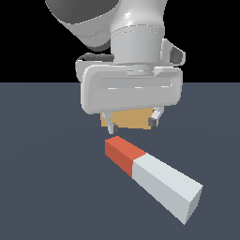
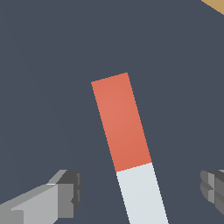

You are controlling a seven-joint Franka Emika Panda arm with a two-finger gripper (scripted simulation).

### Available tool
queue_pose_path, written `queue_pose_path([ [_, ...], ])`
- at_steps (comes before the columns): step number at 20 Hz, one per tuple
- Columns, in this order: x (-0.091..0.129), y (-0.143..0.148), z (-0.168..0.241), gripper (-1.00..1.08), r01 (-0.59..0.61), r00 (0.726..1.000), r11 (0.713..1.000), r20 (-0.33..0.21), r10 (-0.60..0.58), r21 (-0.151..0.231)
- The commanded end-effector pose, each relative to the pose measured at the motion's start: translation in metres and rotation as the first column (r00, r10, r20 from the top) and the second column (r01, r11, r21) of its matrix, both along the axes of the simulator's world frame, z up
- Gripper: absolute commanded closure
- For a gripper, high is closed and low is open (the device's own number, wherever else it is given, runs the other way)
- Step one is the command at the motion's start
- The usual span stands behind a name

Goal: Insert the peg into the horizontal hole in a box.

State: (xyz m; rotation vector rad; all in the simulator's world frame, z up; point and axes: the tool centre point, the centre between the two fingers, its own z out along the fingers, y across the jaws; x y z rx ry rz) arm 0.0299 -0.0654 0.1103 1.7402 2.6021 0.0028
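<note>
The peg [image 1: 152, 178] lies flat on the dark floor, its red end toward the box and its longer white part nearer the camera, angled toward the exterior view's right. In the wrist view the peg [image 2: 127, 144] runs between my fingers. My gripper [image 1: 131, 123] hangs open above the red end, not touching it; one fingertip [image 2: 65, 192] shows on each side of the peg. The tan box [image 1: 130, 119] stands behind the gripper, mostly hidden by the hand; a corner of the box [image 2: 215, 5] shows in the wrist view. Its hole is hidden.
The dark grey floor [image 1: 47, 178] stretches around the peg and box. My arm's white hand and wrist fill the upper middle of the exterior view.
</note>
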Motion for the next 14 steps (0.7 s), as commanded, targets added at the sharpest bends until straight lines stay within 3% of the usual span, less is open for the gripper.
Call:
queue_pose_path([
  [1, 0.006, -0.012, -0.007, -0.92, -0.051, 0.999, 0.999, -0.002, 0.051, 0.001],
  [14, 0.038, -0.051, -0.034, -0.92, -0.236, 0.972, 0.972, -0.009, 0.236, 0.004],
])
